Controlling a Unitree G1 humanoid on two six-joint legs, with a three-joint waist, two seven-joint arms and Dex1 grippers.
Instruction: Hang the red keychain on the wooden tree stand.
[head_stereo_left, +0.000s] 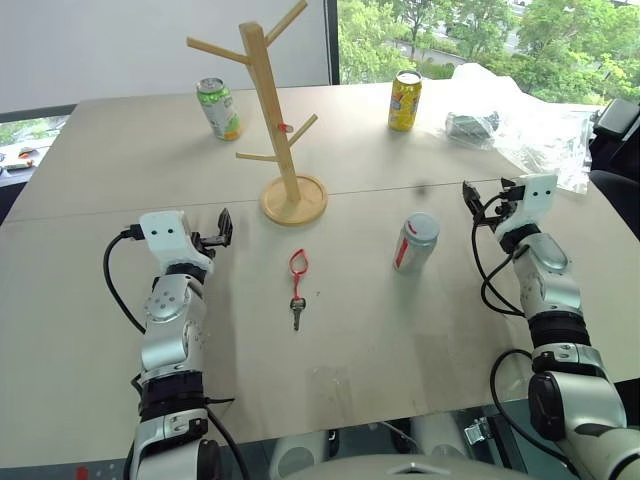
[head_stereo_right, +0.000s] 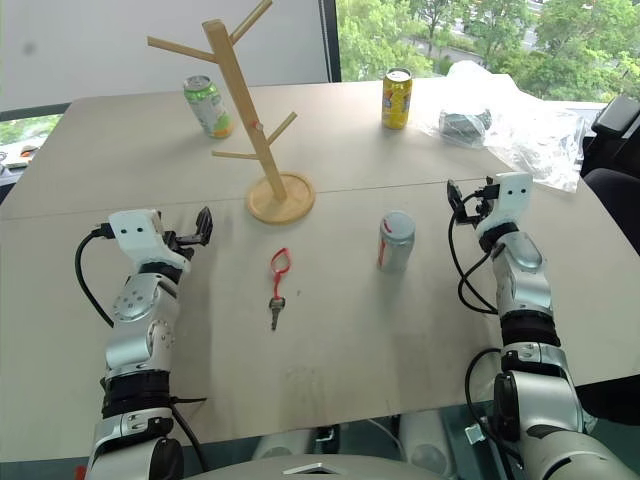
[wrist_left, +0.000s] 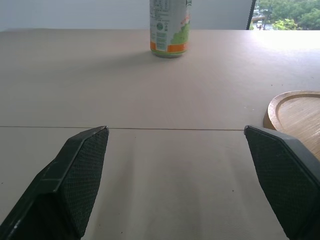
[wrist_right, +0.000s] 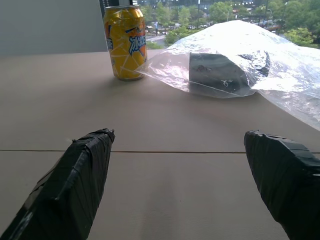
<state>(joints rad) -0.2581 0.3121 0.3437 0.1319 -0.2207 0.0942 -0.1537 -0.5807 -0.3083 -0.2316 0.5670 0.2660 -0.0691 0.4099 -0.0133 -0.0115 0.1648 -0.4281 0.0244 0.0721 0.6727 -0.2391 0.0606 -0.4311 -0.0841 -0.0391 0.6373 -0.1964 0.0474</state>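
Note:
The red keychain lies flat on the table, its red cord loop toward the stand and its small key toward me. Beyond it stands the wooden tree stand on its round base, upright, with a tiny red bit on its post. My left gripper hovers open to the left of the keychain, with nothing between its fingers. At the right, my right gripper is open too, its fingers wide apart and holding nothing.
A silver and red can stands between the keychain and my right gripper. A green can and a yellow can stand at the back. A crumpled clear plastic bag holding a dark object lies at the back right.

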